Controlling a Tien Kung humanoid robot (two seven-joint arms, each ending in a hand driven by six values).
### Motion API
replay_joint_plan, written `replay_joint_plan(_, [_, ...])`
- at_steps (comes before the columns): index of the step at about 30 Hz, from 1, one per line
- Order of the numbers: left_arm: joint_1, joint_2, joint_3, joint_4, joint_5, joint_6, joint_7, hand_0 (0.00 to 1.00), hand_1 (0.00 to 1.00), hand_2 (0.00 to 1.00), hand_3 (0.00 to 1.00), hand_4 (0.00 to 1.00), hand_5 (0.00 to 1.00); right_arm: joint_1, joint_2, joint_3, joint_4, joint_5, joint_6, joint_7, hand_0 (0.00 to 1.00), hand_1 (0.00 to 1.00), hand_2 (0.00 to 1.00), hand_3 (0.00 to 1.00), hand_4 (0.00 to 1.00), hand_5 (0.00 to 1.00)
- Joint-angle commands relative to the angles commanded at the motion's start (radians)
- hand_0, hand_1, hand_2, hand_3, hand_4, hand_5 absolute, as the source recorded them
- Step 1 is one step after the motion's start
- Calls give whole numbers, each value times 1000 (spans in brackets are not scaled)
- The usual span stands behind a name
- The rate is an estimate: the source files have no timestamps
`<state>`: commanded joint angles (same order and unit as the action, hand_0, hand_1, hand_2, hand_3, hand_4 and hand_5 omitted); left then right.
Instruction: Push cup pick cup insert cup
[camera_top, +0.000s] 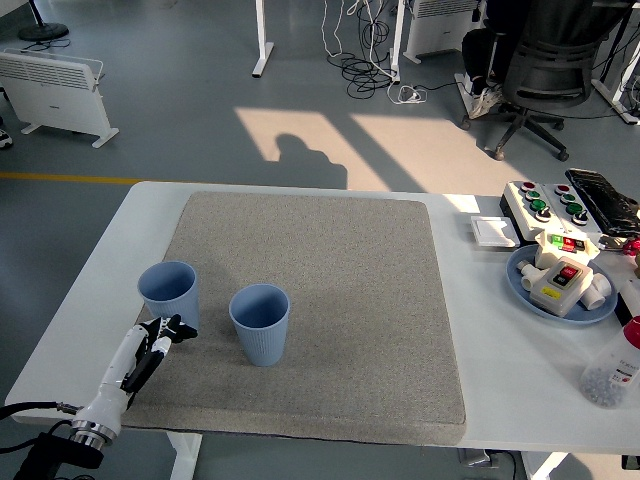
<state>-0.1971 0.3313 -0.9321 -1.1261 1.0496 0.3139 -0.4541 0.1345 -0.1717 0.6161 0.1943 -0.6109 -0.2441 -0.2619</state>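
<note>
Two light blue cups stand upright on the grey mat (330, 290). The left cup (168, 294) is near the mat's left edge. The second cup (260, 323) stands to its right, apart from it. My left hand (165, 331) reaches in from the lower left. Its fingers are loosely spread and hold nothing. Its fingertips are just in front of the left cup's lower side, close to it; I cannot tell if they touch. The right arm is out of view.
A blue plate (527, 290) with a switch box, a button panel (545, 205), a small white tray (493, 231) and a clear bottle (612, 375) stand at the table's right side. The white table's near edge (300, 435) runs below the mat.
</note>
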Motion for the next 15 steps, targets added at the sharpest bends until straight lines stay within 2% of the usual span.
replay_joint_plan(7, [-32,4,26,32,-41,3,-13,675,647,563,490,617,998,-5,0,8,1,-14,1,-3,712,639,664,597,131,428])
replay_joint_plan(15, [-103,5,89,104,-134,20,-53,669,640,554,481,612,998,-9,-1,12,2,-29,3,-6,712,639,664,597,131,428])
